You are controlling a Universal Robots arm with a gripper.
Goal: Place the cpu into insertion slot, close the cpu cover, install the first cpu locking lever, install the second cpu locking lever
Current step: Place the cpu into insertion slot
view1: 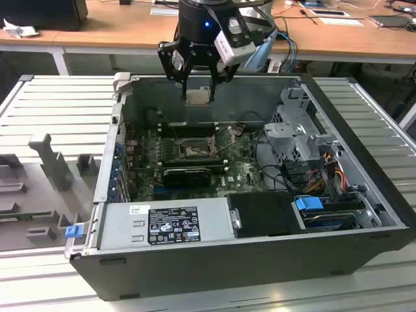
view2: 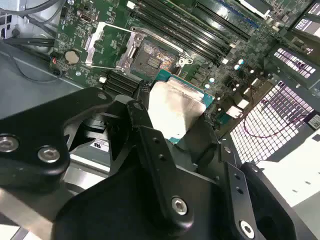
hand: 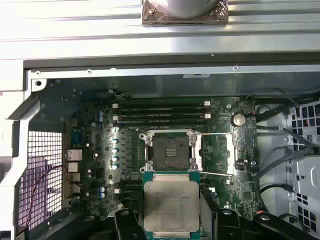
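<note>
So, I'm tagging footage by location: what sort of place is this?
Likely an electronics lab or workshop: an opened black computer case sits on a ribbed grey metal bench, with long wooden desks behind.

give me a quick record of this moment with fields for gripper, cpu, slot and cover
gripper: shut on the cpu, above the open computer case
cpu: raised, not yet seated
insertion slot: empty, pin field exposed
cpu cover: swung open beside the insertion slot
</note>
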